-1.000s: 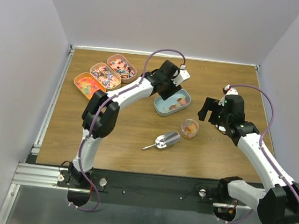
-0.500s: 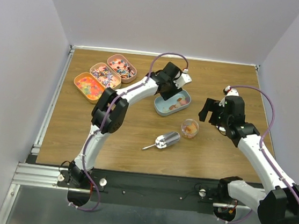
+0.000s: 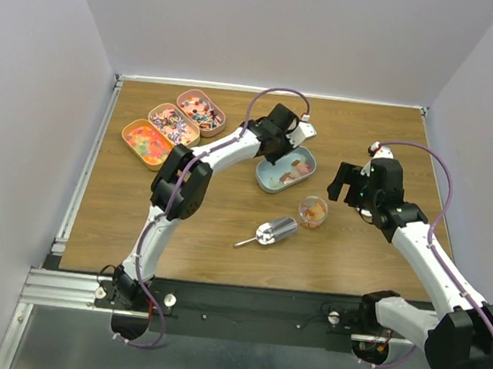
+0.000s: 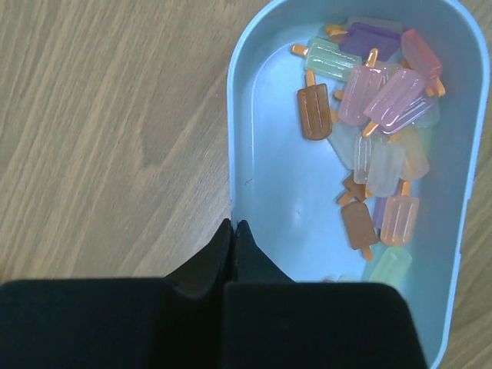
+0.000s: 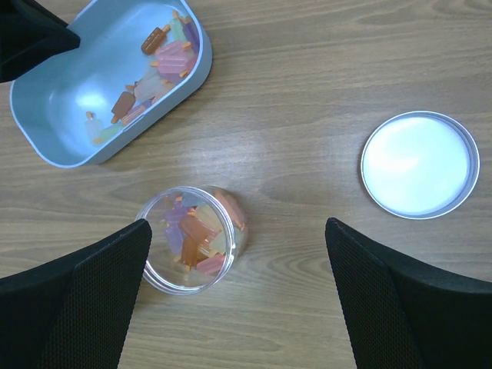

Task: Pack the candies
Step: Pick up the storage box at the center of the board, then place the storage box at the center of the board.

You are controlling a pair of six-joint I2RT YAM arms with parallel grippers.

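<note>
**A:** Where are the candies [image 4: 377, 138]?

**B:** Ice-lolly shapes in pink, green, purple and brown lie heaped toward one end of the blue tin [image 4: 254, 154]. More of them sit in the clear jar [image 5: 154, 269], which stands on the bench [image 5: 307, 77] near that tin.

**A:** And the left pincer [image 4: 233, 231]?

**B:** Its fingers are pressed together on the blue tin's rim, pinching the wall about midway along a long side.

**A:** The right pincer [image 5: 237, 227]?

**B:** Spread wide and held above the bench near the jar, touching nothing. A round white lid [image 5: 419, 165] lies flat, apart from the jar.

**A:** Anything else?

**B:** A metal scoop [image 3: 270, 232] lies near the jar, on the side toward the arms' bases. Three open tins [image 3: 173, 123] of mixed sweets sit in a row at the bench's far left.
</note>
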